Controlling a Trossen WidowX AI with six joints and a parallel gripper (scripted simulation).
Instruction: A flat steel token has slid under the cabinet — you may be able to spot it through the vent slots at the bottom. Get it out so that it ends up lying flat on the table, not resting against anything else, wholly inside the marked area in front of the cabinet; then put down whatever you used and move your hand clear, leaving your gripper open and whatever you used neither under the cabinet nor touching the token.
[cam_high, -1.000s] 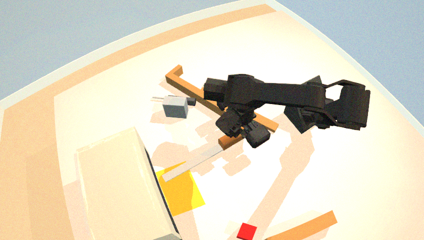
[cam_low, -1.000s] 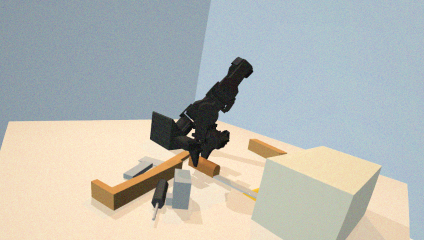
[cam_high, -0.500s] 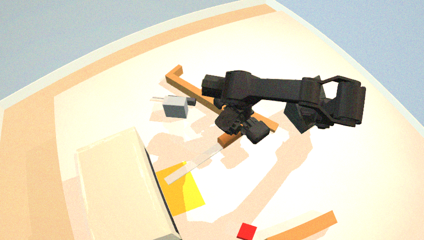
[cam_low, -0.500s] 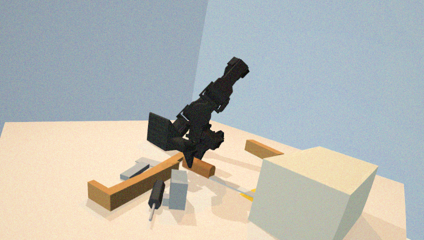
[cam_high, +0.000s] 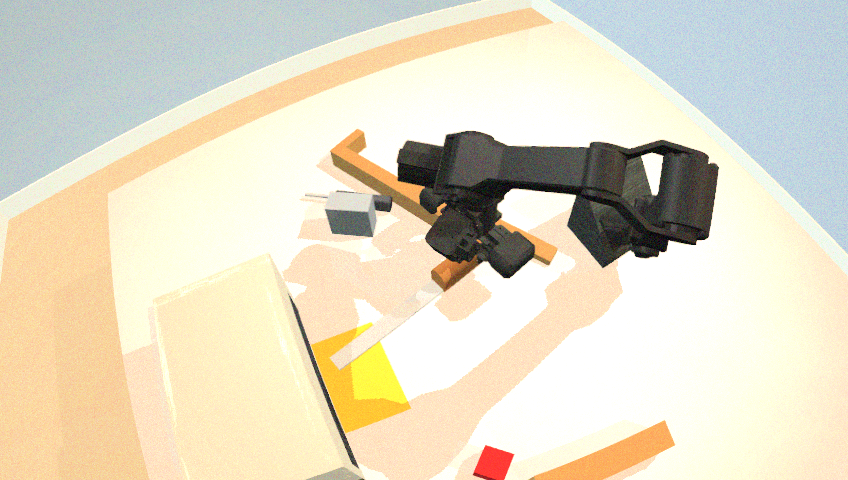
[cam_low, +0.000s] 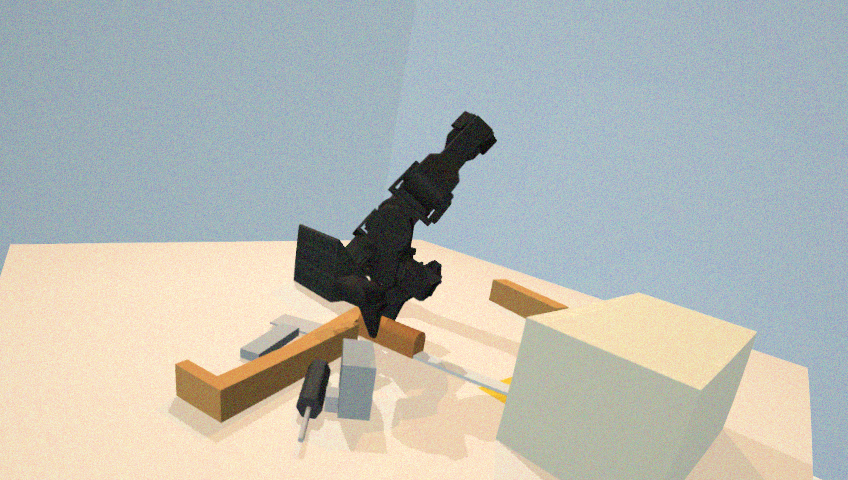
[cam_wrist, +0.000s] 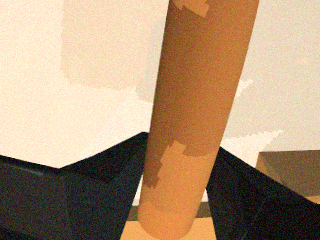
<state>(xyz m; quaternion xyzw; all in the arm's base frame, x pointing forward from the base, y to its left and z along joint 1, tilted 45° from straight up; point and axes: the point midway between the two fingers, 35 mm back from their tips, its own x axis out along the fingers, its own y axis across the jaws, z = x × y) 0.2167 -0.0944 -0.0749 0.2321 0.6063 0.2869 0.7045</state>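
My gripper (cam_high: 479, 242) (cam_low: 381, 324) (cam_wrist: 176, 144) is shut on the orange-brown round handle (cam_high: 446, 275) (cam_low: 407, 340) (cam_wrist: 200, 90) of a tool with a long flat pale blade (cam_high: 386, 326) (cam_low: 461, 374). In the top view the blade's end overlaps the yellow marked area (cam_high: 383, 380) (cam_low: 492, 392), outside the cabinet (cam_high: 226, 356) (cam_low: 601, 392). Whether the blade touches the table cannot be told. The marked area lies along the cabinet's front. No steel token can be made out in any view. The vent slots and the space under the cabinet are hidden.
An orange hooked bar (cam_high: 380, 178) (cam_low: 279, 369) lies behind the gripper. Near it are a grey block (cam_high: 351, 221) (cam_low: 357, 389), a dark-handled screwdriver (cam_high: 382, 203) (cam_low: 313, 386) and a grey piece (cam_low: 267, 343). A red square (cam_high: 493, 462) lies beside another orange bar (cam_high: 612, 450) (cam_low: 523, 299).
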